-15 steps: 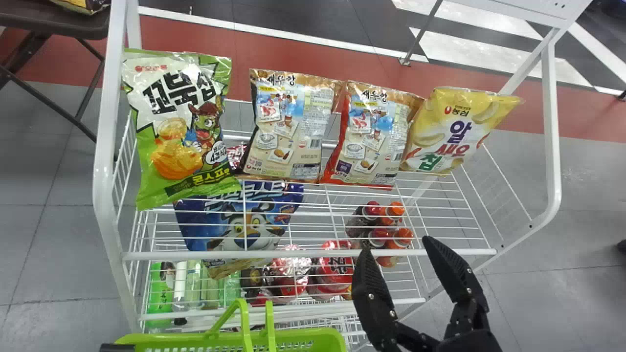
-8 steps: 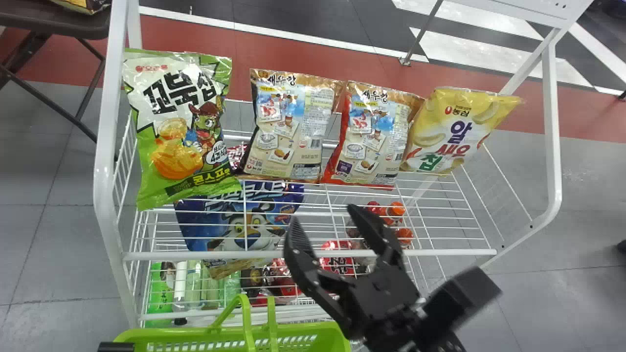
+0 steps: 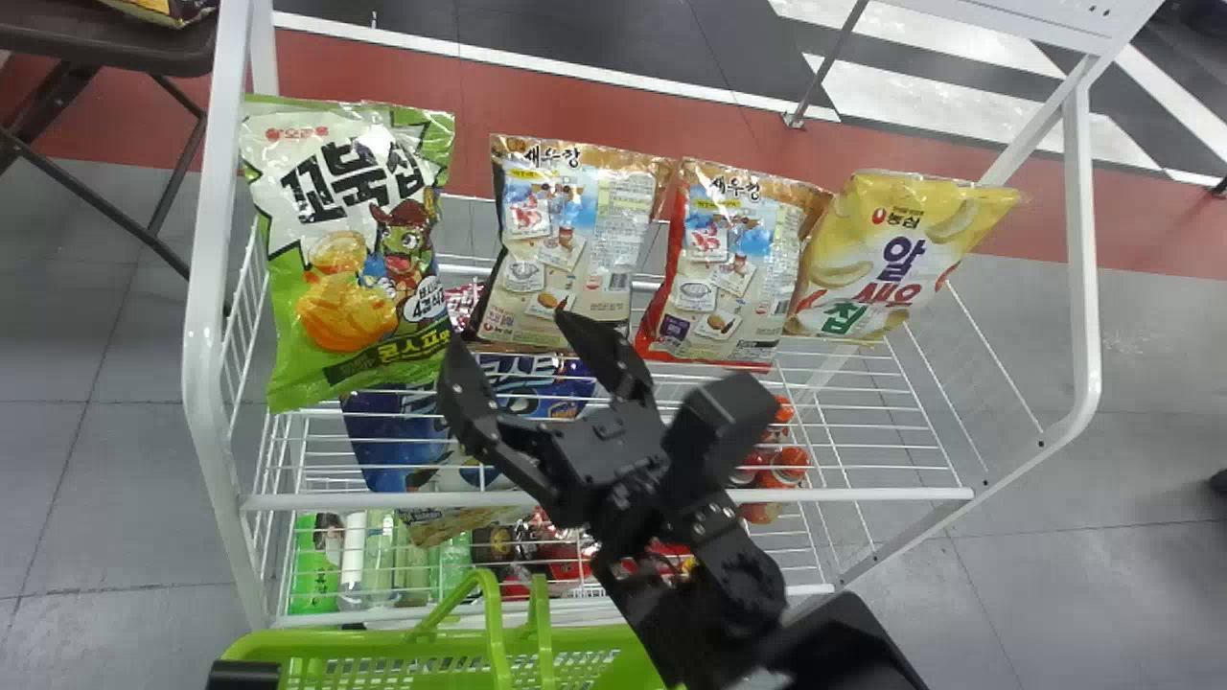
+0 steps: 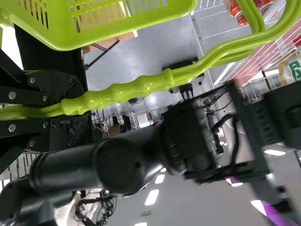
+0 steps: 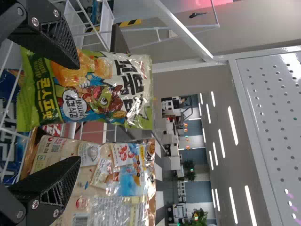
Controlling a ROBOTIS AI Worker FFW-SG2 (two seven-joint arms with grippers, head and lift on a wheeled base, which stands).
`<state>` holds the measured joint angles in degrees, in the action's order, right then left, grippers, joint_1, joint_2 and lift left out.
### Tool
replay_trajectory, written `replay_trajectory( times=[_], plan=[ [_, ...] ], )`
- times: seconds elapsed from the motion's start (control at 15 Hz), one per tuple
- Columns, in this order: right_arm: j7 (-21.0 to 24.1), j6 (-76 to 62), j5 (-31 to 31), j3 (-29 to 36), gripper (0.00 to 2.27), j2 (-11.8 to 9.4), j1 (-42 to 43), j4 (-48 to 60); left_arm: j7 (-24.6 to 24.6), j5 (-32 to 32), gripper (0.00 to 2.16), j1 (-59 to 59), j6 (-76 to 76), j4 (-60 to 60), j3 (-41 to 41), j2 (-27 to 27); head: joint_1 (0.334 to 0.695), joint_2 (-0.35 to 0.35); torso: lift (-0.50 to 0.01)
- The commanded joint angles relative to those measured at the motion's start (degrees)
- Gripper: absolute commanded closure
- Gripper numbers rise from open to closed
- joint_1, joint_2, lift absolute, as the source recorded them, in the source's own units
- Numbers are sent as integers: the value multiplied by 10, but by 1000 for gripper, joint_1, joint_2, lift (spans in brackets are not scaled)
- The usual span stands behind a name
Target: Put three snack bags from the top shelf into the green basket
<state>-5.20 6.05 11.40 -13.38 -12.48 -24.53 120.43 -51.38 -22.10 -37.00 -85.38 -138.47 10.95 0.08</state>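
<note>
Jaws of right gripper (image 3: 510,337) spread apart near the green-and-white bag (image 3: 350,240) and brown bag (image 3: 566,249); left gripper (image 4: 70,110) clenched on the green basket's (image 3: 383,644) handle (image 4: 141,88).

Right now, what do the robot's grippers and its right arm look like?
The right gripper has two flat black fingers, tapering to points, with ribbed inner faces and silver screws. The left gripper is black too, also with silver screws. The right arm is black with rounded segments and loose black cables.
</note>
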Motion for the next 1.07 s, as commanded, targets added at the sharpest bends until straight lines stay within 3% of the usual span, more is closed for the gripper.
replay_trajectory(
  times=[0.0,0.27,0.67,0.87,0.93,1.0],
  plan=[
    [-5,23,9,-18,137,10,66,-52,1,5,2142,0,-2,-3,3,0,695,-350,-50],
    [-22,55,26,-38,137,28,150,-114,1,7,2142,0,-2,-4,3,0,695,-300,-50],
    [-30,108,1,-68,140,68,219,-174,5,12,2142,-1,-2,-9,8,2,695,-182,-50],
    [-30,138,-15,-77,252,72,243,-192,5,14,2142,-1,-2,-10,10,3,695,-155,-50],
    [-33,159,-12,-77,586,72,250,-191,5,14,2142,-1,-2,-11,11,3,695,-149,-50],
    [-50,190,-7,-74,1477,72,251,-182,5,14,2142,-2,-2,-11,11,4,695,-145,-50]
  ],
)
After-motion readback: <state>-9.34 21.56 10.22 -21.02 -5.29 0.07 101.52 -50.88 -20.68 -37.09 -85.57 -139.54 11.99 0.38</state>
